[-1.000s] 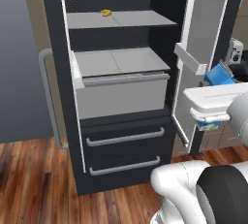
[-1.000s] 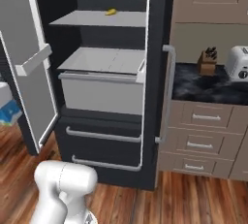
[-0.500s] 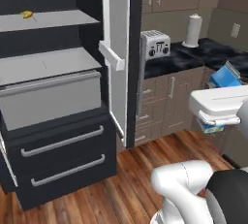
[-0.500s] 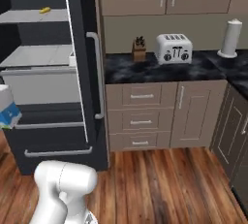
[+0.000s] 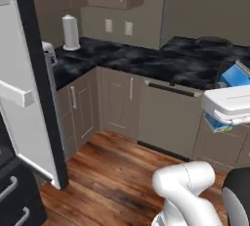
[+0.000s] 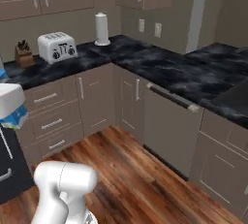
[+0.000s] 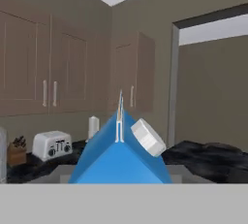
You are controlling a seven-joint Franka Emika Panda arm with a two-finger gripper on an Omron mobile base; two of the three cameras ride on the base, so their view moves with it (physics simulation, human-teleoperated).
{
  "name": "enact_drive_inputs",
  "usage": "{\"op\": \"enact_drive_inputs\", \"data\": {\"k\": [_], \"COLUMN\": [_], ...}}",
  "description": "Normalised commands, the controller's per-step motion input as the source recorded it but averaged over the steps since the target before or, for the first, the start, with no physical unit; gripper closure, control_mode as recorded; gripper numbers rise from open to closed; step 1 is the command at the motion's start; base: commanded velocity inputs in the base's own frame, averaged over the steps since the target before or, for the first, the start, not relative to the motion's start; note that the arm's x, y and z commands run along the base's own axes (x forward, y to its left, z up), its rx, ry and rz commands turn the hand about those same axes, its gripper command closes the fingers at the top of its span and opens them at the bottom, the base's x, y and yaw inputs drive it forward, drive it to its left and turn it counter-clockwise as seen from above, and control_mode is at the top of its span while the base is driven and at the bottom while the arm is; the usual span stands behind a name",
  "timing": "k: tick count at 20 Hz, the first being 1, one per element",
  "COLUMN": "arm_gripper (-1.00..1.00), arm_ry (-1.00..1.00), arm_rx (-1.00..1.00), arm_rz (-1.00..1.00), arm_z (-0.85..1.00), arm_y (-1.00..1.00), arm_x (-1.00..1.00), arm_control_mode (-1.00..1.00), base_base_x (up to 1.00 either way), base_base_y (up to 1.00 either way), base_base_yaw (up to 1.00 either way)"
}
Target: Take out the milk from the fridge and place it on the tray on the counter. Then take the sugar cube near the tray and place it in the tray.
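Item: the milk, bright-blue gabled carton with a white round cap on the right slope of its roof. In the hand view it stands upright and close to the camera, its ridge seam running up the middle. In the left base view its blue top corner and a sliver of its lower edge show above and below the white hand of the arm, at the right edge of the picture. In the right base view a blue and white corner pokes out beneath the white hand at the left edge. The carton is carried in the air, well above the wooden floor.

Item: the fingers. They are clamped on the carton, which is carried along with the hand.

Item: the fridge, door panel with black edge, at the left of the left base view; dark drawer fronts with grey handles below it.

Item: L-shaped black marble-veined counter over beige cabinets.

Contents of that counter:
- white toaster
- knife block, just left of the toaster
- white paper-towel roll, upright, near the corner
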Motion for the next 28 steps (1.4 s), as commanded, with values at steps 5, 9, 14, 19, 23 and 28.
{"op": "enact_drive_inputs", "data": {"k": [5, 9, 14, 19, 23, 28], "arm_gripper": [1.00, 1.00, 1.00, 1.00, 1.00, 1.00], "arm_ry": [0.00, 0.00, 0.00, 0.00, 0.00, 0.00], "arm_rx": [0.00, 0.00, 0.00, 0.00, 0.00, 0.00], "arm_rz": [0.00, 0.00, 0.00, 0.00, 0.00, 0.00], "arm_z": [0.00, 0.00, 0.00, 0.00, 0.00, 0.00], "arm_y": [0.00, 0.00, 0.00, 0.00, 0.00, 0.00], "arm_x": [0.00, 0.00, 0.00, 0.00, 0.00, 0.00], "arm_control_mode": [1.00, 1.00, 1.00, 1.00, 1.00, 1.00], "base_base_x": [0.00, 0.00, -0.12, -0.08, 0.00, 0.00], "base_base_y": [0.00, 0.00, -0.60, -1.00, -1.00, -1.00], "base_base_yaw": [-1.00, -0.99, -0.61, -0.36, -0.32, -0.23]}}
